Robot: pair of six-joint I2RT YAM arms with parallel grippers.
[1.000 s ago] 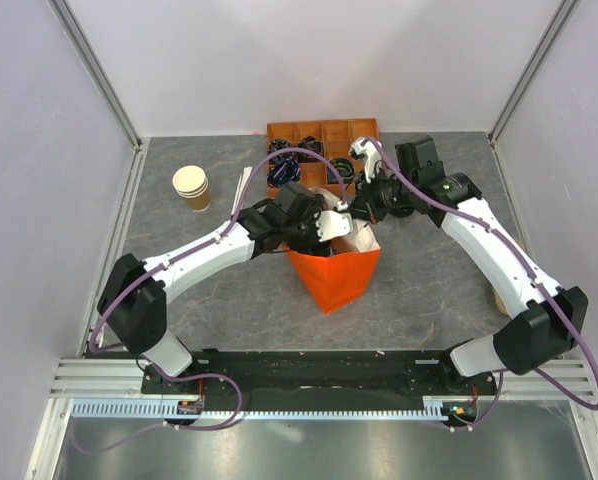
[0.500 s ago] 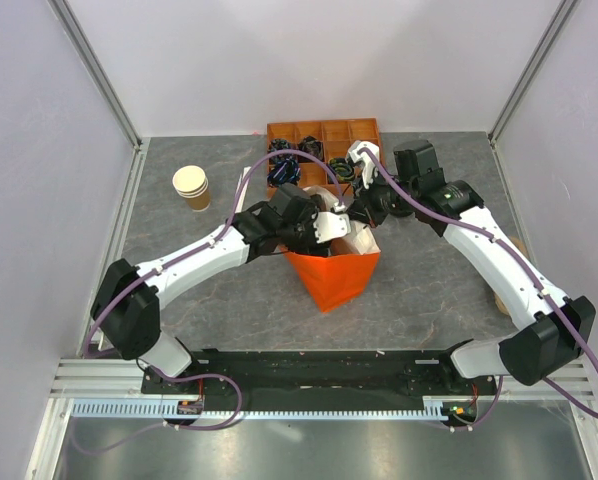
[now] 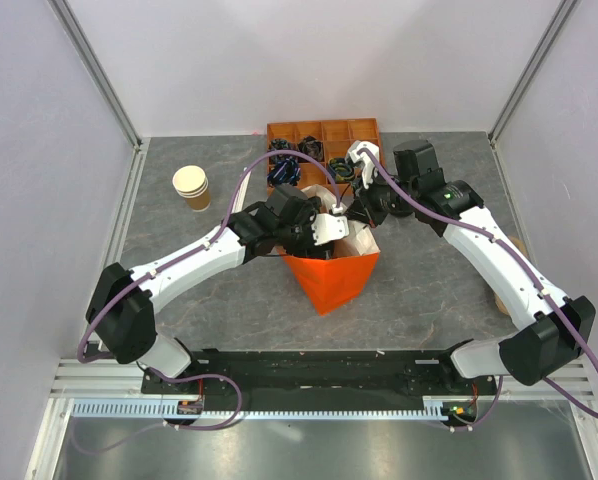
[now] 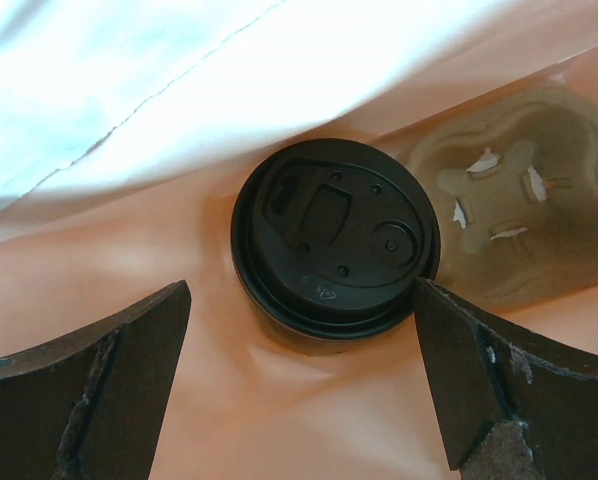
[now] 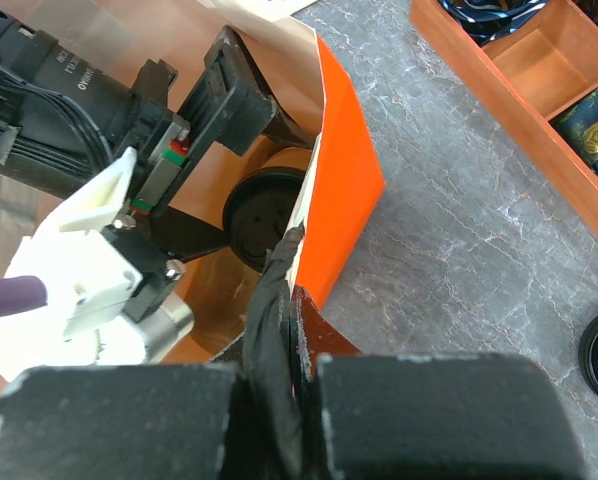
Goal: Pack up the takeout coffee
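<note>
The takeout coffee [image 4: 334,245] was seen upright at the bottom of the orange bag [image 3: 331,275], beside a brown moulded insert [image 4: 519,200]. The left gripper [image 4: 299,335] was spread wide inside the bag, with 1 finger on each side of the coffee and neither touching it. The right gripper [image 5: 287,320] was clamped on the bag's rim, by which the mouth was held open. Withdrawal of the left arm was judged to be the step in hand. A straight lift was called for, fingers apart, so that neither coffee nor bag wall was caught. The rim pinch was best released last.
</note>
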